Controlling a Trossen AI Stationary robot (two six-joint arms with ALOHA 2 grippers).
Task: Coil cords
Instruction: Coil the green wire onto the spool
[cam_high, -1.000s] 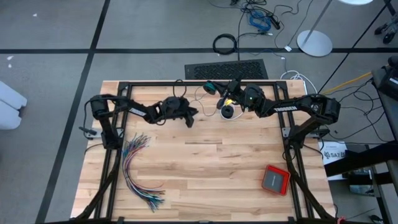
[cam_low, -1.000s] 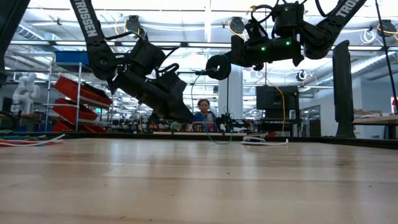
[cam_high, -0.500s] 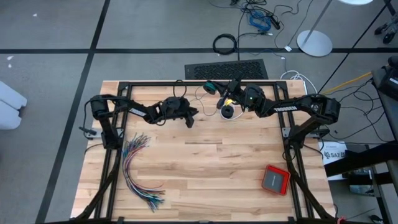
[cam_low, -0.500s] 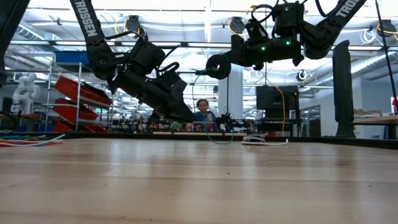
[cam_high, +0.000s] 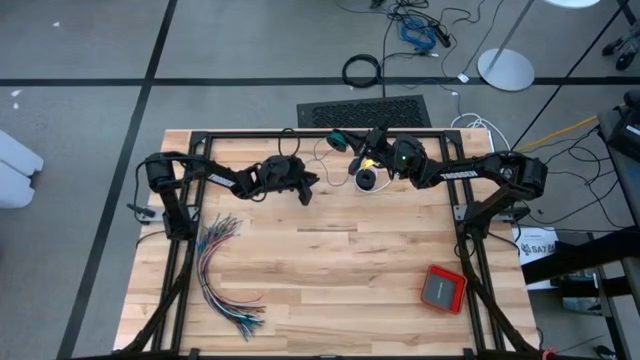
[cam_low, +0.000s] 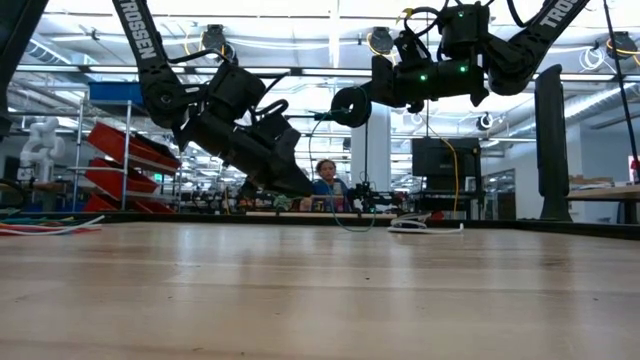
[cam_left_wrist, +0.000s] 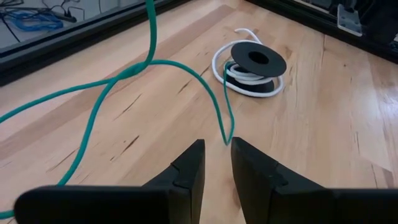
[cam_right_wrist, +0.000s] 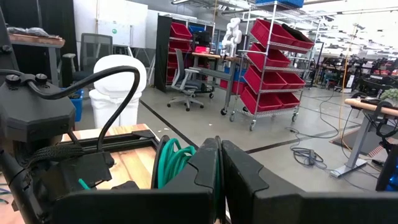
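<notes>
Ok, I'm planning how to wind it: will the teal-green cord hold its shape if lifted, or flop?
Probably floppy: the teal-green cord hangs in loose, crossing curves over the table, so it should sag when lifted. It is likely light, being so thin. A push would probably slide one loop rather than move the whole length.

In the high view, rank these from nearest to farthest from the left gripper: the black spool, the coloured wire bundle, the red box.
From the left gripper, at the table's far middle:
1. Black spool, just to its right, near the right gripper.
2. Coloured wire bundle, at the table's left side, nearer the front.
3. Red box, at the front right corner.
</notes>
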